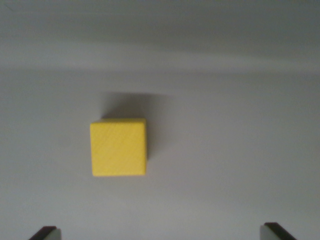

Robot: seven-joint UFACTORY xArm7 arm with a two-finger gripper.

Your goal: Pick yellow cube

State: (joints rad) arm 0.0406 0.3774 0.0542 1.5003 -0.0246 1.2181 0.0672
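Showing only as two dark fingertips [45,232] at the bottom corners of the wrist view, the gripper [160,234] stands spread wide, holding nothing. The yellow cube [119,147] sits ahead of the gripper, apart from both tips and a little toward the wrist view's left of the midline between them. Nothing lies between the tips and the cube, and no other object shows around it. The cube rests flat on the counter [235,165], a plain pale grey surface, with a soft dark shadow [131,105] falling on its far side. Farther out, the counter meets a blurred, lighter band across the top of the view; what that band is cannot be told.
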